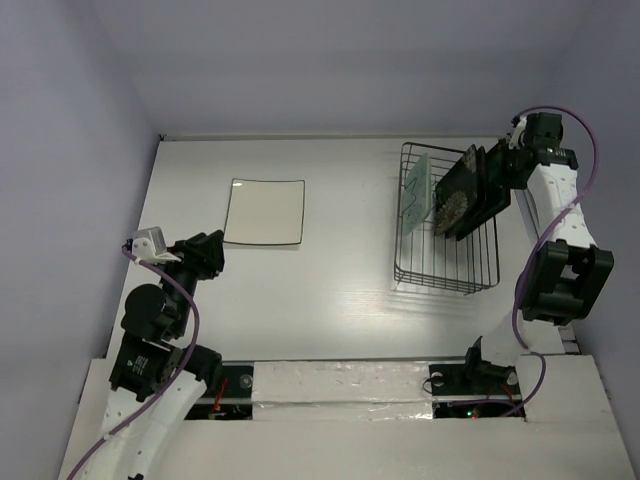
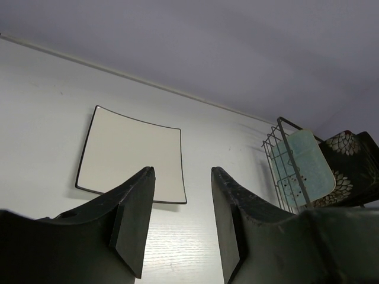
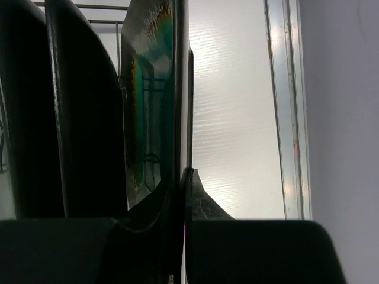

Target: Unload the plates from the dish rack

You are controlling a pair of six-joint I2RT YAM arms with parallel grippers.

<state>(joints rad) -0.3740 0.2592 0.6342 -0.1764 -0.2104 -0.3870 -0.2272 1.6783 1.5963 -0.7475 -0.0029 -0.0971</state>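
Task about one quarter done, on my judgement: the white square plate with a thin dark edge (image 1: 265, 211) lies flat on the white worktop (image 1: 330, 290), well apart from the dark wire dish rack (image 1: 446, 262) at the right. Four plates stand on edge in the rack's far end: the pale mint-green rounded plate (image 1: 419, 190), the black square plate with flowers (image 1: 456, 198), a second black plate and the dark-rimmed square plate with teal centre (image 3: 148, 89). All lean, faces turned leftward. The rack's long axis runs away from the arm bases. The right hand (image 3: 182, 177) is clamped on the teal-centred plate's thin edge. The left hand (image 2: 182, 174) hangs part-open and empty over the worktop.
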